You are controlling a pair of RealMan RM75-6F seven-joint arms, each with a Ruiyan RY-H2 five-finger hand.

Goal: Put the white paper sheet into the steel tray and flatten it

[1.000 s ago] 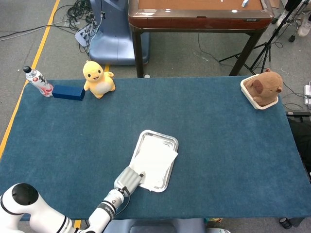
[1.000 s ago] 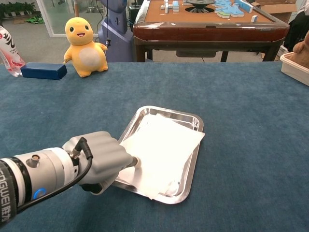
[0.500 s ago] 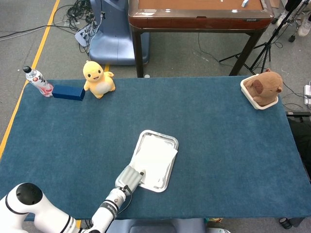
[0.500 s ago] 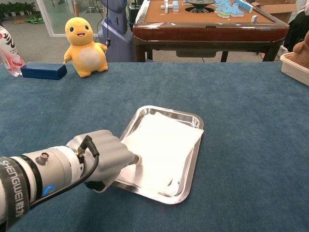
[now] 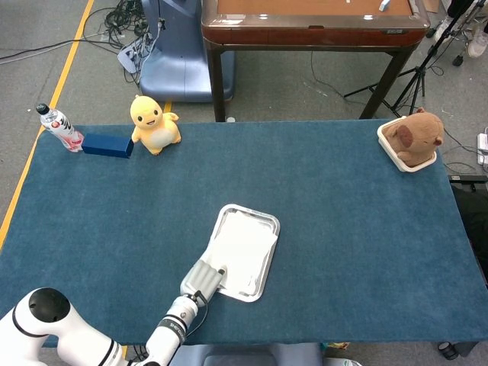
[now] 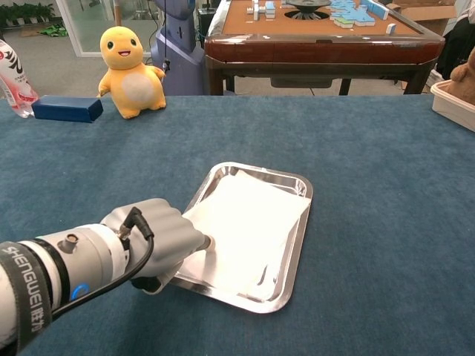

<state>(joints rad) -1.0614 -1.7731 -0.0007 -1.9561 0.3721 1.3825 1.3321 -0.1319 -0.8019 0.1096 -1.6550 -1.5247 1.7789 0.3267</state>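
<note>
The steel tray (image 5: pixel 264 222) (image 6: pixel 295 254) lies near the front middle of the blue table. The white paper sheet (image 5: pixel 241 247) (image 6: pixel 249 221) rests inside it, a little rumpled at its near right corner, with its right edge along the tray's right rim. My left hand (image 5: pixel 202 280) (image 6: pixel 159 240) sits at the tray's near left corner with its fingers curled in, pressing down on the paper near its left edge. The underside of that hand is hidden. My right hand shows in neither view.
A yellow duck plush (image 5: pixel 155 123) (image 6: pixel 130 70), a blue box (image 5: pixel 107 145) (image 6: pixel 67 109) and a bottle (image 5: pixel 59 127) (image 6: pixel 13 78) stand at the far left. A brown bear plush in a white bin (image 5: pixel 412 139) sits far right. A wooden table (image 6: pixel 319 37) stands beyond.
The paper's right corner, which hung over the tray's right rim, has slid left and now lies inside the tray. My left hand has barely shifted.
</note>
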